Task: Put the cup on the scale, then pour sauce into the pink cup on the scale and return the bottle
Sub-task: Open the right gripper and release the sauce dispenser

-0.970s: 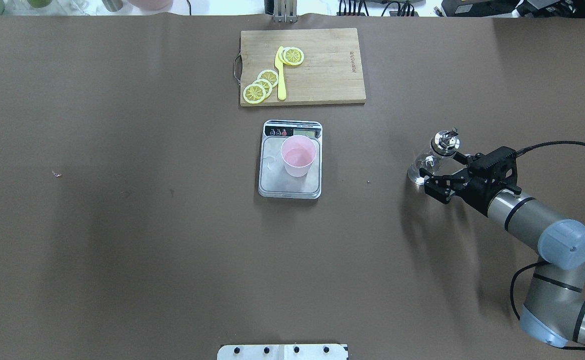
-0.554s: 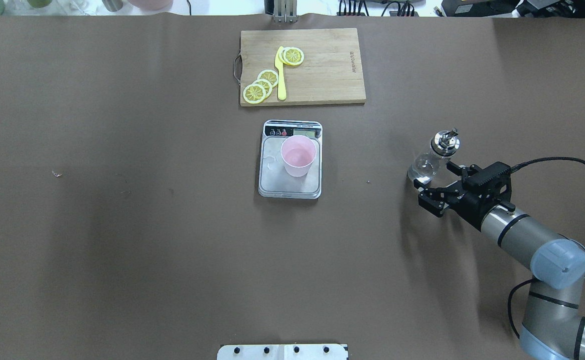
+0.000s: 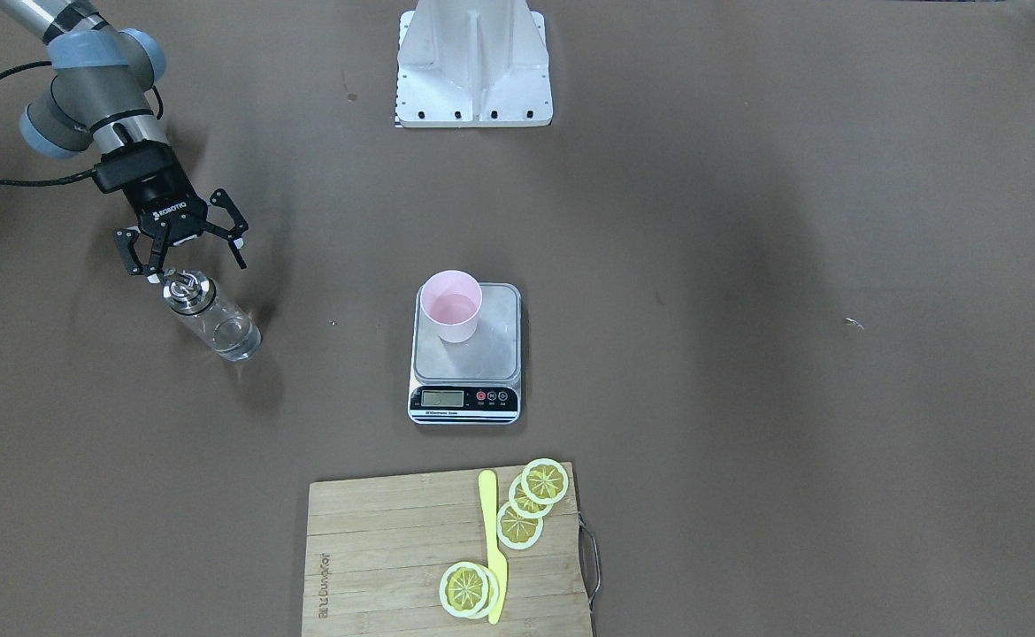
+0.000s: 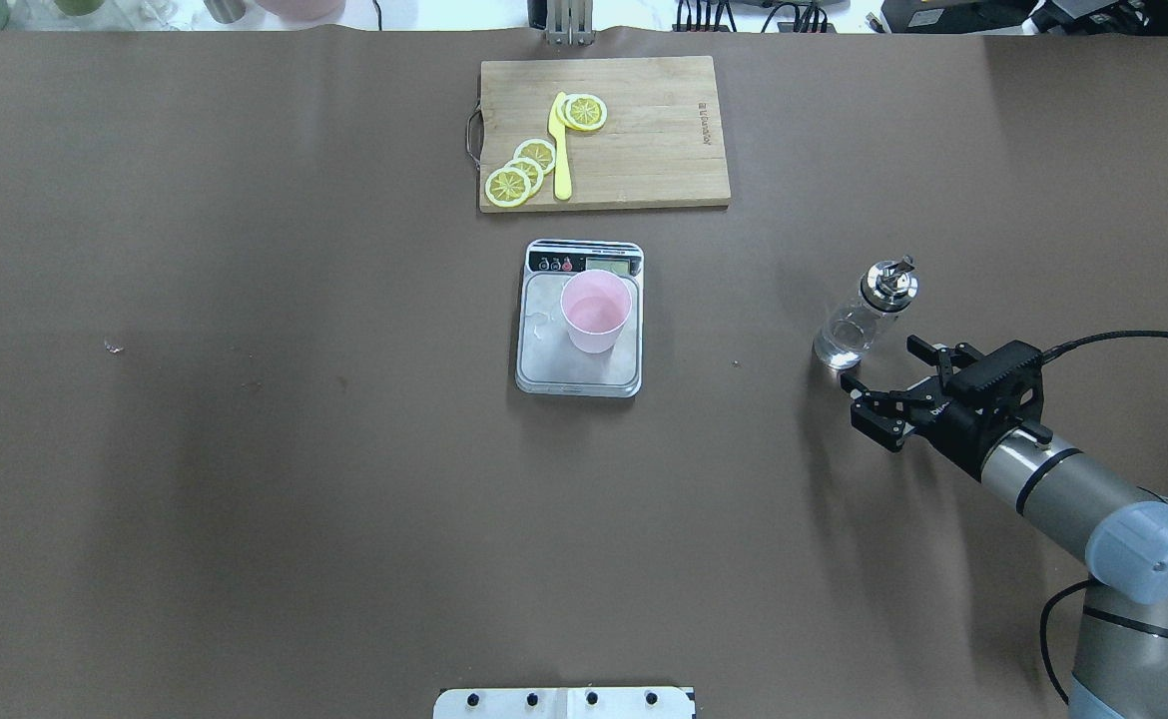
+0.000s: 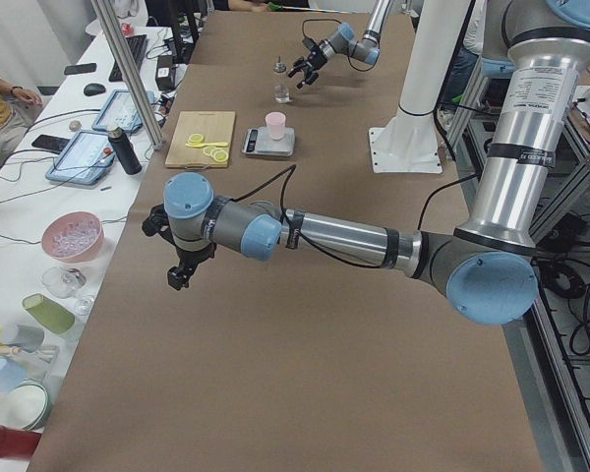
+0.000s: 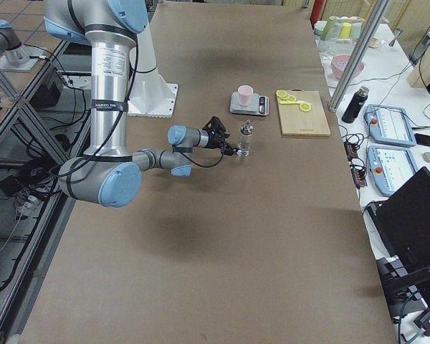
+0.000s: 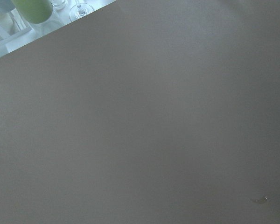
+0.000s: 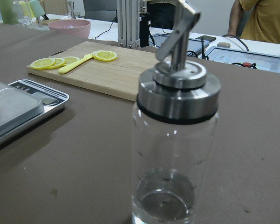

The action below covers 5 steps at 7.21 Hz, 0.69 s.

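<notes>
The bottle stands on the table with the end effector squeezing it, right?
Not quite. The bottle does stand on the table, but the right end effector is not squeezing it: it is open and apart from it. The overhead view shows this.

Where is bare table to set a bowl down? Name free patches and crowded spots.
Free: the broad table robot-left of the scale; the strip between scale and robot base; the gap between scale and bottle. Crowded: the cutting board just beyond the scale, which carries the cup, and the bottle's near side, where the open right pincer sits.
</notes>
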### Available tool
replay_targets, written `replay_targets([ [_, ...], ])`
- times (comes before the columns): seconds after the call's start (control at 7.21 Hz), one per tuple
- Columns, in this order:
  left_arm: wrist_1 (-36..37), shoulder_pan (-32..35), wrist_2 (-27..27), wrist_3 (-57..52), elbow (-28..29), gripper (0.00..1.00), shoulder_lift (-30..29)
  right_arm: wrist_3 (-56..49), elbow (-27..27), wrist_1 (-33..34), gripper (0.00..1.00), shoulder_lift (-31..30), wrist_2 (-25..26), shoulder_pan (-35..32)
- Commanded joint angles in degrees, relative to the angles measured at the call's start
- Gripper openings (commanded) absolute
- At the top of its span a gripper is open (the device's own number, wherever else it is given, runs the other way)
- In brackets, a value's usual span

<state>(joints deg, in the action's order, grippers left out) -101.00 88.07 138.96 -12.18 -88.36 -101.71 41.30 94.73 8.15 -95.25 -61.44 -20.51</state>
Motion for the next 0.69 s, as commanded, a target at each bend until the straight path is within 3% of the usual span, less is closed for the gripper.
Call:
replay_targets([
  [0.0,0.36,0.0,0.0,-0.04,0.03,0.98,-0.5,0.01,1.51,-0.07,0.99,-3.43,-0.43,0.47],
  [0.55,0.01,0.0,0.0,0.05,1.0,0.98,-0.68,-0.08,5.37,-0.07,0.99,-10.11,-0.69,1.27],
])
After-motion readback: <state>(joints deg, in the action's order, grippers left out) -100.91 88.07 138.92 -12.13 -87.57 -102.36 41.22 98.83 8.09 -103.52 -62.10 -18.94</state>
